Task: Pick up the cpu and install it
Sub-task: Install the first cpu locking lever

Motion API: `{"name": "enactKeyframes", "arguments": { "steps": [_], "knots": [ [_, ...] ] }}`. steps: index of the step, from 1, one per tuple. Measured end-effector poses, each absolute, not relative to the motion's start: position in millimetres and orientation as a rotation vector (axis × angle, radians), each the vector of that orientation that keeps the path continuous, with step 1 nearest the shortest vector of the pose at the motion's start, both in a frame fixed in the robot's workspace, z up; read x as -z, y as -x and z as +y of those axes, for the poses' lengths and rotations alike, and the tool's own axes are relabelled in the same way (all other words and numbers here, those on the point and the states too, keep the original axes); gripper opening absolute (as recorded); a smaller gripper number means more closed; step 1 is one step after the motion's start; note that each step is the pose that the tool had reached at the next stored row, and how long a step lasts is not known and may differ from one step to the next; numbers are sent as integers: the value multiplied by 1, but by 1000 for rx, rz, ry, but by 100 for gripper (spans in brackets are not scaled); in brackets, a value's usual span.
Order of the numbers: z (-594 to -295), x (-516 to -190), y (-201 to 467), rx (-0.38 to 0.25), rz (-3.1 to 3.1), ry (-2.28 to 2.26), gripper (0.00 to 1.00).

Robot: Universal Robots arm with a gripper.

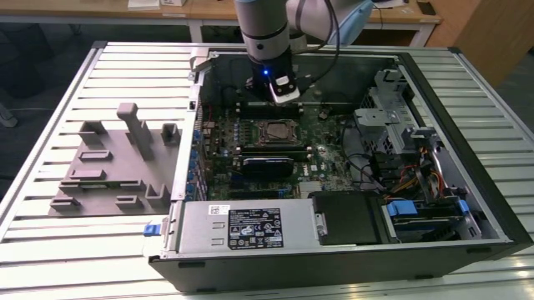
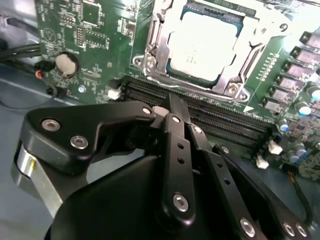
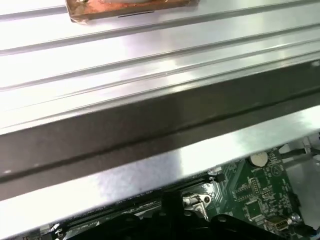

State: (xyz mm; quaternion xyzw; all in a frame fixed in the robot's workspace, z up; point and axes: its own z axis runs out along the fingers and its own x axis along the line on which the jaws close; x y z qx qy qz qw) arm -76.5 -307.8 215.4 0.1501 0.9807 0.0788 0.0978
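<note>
While the cpu [image 2: 202,44] sits socketed, jaws [image 2: 172,107] closed together, empty, just beside it.

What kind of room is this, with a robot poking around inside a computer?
Probably a robotics lab or test workshop. An opened computer case lies on a slatted metal table, a grey fixture block rests beside it, and wooden desks stand behind.

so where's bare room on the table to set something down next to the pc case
Bare slatted table lies beyond the grey tray, toward the exterior view's left. Inside the case it is crowded: the gripper hangs just beside the cpu.
</note>
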Motion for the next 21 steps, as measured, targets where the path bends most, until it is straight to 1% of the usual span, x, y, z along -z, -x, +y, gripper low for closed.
{"name": "enactKeyframes", "arguments": {
  "steps": [8,13,21],
  "knots": [
    [-308,-217,76,-230,2904,-444,11],
    [-311,-217,74,-198,2909,-443,11],
    [-324,-217,74,-153,2913,-439,11]
  ]
}}
